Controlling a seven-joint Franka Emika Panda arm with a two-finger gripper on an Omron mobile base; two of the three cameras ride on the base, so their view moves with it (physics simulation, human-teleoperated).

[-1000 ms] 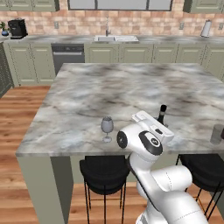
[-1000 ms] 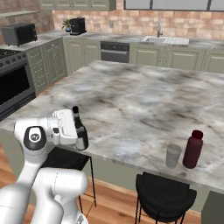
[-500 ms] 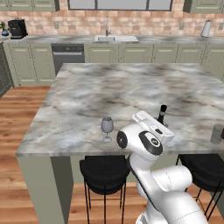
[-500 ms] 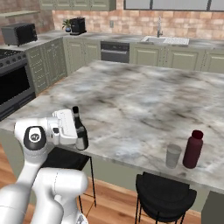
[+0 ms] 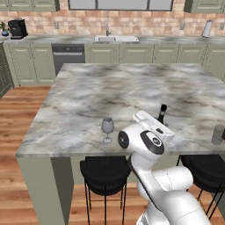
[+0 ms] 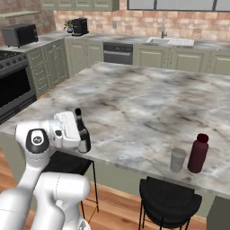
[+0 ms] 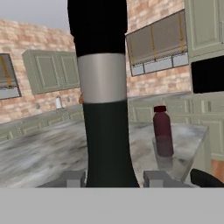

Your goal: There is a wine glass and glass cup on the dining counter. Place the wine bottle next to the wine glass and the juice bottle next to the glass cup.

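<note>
The gripper (image 7: 113, 177) is clamped on the wine bottle (image 7: 105, 109), with one fingertip (image 7: 72, 177) on each side of the dark body low down, so the bottle stands upright between the jaws. In the hand view the bottle rises straight up from the gap, its pale label just above the grip.

In the left base view the bottle (image 5: 162, 113) shows its thin neck just past the white hand, a little to the right of the wine glass (image 5: 107, 127), which stands near the front edge of the dining counter (image 5: 114, 88). In the right base view the bottle (image 6: 82, 132) seems to rest on the marble, or sit just over it, near that same edge. That fits the task: likely it is just being lifted there to be set down beside the glass, so this half is still under way, with the carry, the setting down and the release left.

Further along the counter (image 6: 148, 103), well apart from the hand, the juice bottle (image 6: 198, 153) stands just beside the glass cup (image 6: 178, 160), apparently touching or almost so. That pair looks settled already.
</note>
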